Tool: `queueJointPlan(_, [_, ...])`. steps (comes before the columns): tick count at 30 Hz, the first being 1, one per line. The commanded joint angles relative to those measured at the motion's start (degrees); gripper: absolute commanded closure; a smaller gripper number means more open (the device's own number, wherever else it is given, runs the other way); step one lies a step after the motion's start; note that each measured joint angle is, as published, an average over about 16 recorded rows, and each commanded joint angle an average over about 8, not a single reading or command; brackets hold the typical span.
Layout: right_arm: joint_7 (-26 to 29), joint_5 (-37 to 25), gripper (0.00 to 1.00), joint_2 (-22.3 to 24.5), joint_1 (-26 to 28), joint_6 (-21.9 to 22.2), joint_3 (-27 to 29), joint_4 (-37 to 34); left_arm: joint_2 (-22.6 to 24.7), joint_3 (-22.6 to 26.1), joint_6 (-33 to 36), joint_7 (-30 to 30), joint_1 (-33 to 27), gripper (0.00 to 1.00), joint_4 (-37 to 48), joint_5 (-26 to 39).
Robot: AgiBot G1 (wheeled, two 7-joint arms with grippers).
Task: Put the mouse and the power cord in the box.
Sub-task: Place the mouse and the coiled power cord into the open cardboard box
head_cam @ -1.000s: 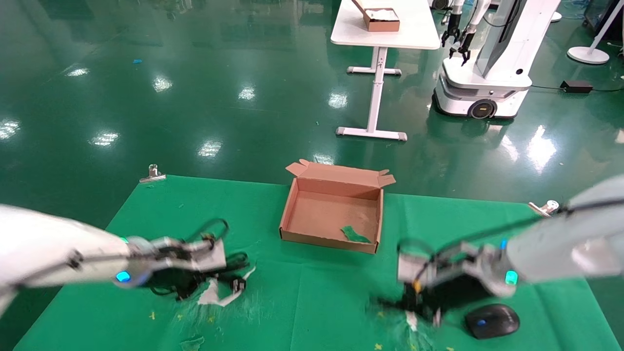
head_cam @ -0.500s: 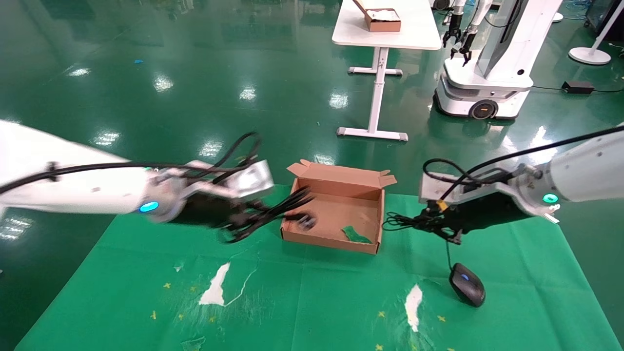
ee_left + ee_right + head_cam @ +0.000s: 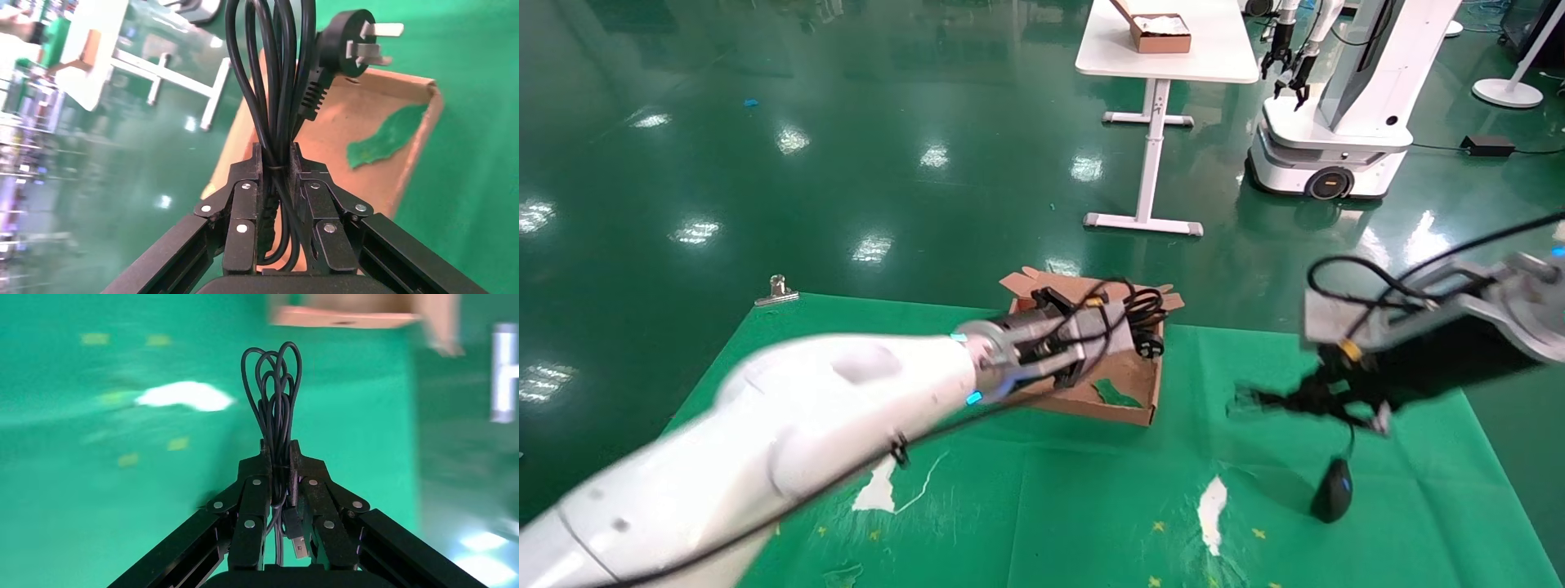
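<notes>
The power cord [image 3: 269,73], a thick black bundle with a pronged plug [image 3: 349,43], is clamped in my left gripper [image 3: 275,150], which is shut on it. In the head view this left gripper [image 3: 1103,327] holds the power cord [image 3: 1144,309] over the far right part of the open brown box [image 3: 1128,408]. My right gripper [image 3: 278,447] is shut on the looped thin cable [image 3: 276,386] of the mouse, with the USB plug [image 3: 297,536] between the fingers. The black mouse [image 3: 1333,500] hangs edge-on below the right gripper [image 3: 1307,400], right of the box, low over the cloth.
A green cloth [image 3: 1050,506] with white worn patches [image 3: 1212,502] covers the table. A green scrap [image 3: 385,138] lies inside the box. A metal clip [image 3: 776,290] sits at the cloth's far left corner. Beyond stand a white table [image 3: 1164,61] with a smaller brown box [image 3: 1160,33] and another robot [image 3: 1336,106].
My left arm swung right, carrying the power cord from the cloth to over the box. My right gripper rose and shifted right with the cable; the mouse tipped up onto its edge.
</notes>
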Motion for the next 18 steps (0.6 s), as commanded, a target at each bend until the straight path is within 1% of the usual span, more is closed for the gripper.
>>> queueJointPlan(1, [2.35,0.39,1.00,1.70,-0.06,-3.99,-0.22,3.79,0.22,4.18,-4.87,-2.58,0.80,0.95,0.17,2.82])
queueJointPlan(4, [7.62,2.70,1.00,5.39,-1.74,-4.69,-1.01,12.57,0.29,8.78,-8.65,-6.61,0.20,0.57,1.06,4.96])
queueJointPlan(8, [16.23,4.72,1.00,10.37,-3.59,-4.03,-1.99,26.03,0.30,13.40,-11.49,-11.59,-0.83,0.07,1.79,7.03])
queueJointPlan(9, [18.57,4.63,1.00,11.43,-3.84,-3.71,-2.16,29.32,0.29,14.31,-11.83,-12.78,-1.11,0.00,1.89,7.39])
queueJointPlan(11, [23.54,3.28,1.00,13.07,-4.07,-2.73,-2.45,35.22,0.29,16.00,-12.26,-15.06,-1.67,0.00,1.99,8.11])
queueJointPlan(13, [27.91,1.07,1.00,13.77,-3.92,-1.68,-2.76,39.48,0.28,17.49,-12.53,-17.19,-2.19,0.00,2.00,8.83])
queueJointPlan(16, [32.37,-2.36,1.00,13.45,-3.15,-0.46,-3.29,42.68,0.27,19.38,-12.76,-20.08,-2.84,0.00,1.92,9.91])
queueJointPlan(18, [33.71,-3.91,1.00,12.67,-2.44,0.05,-3.64,43.16,0.25,20.49,-12.75,-21.93,-3.16,0.00,1.87,10.44])
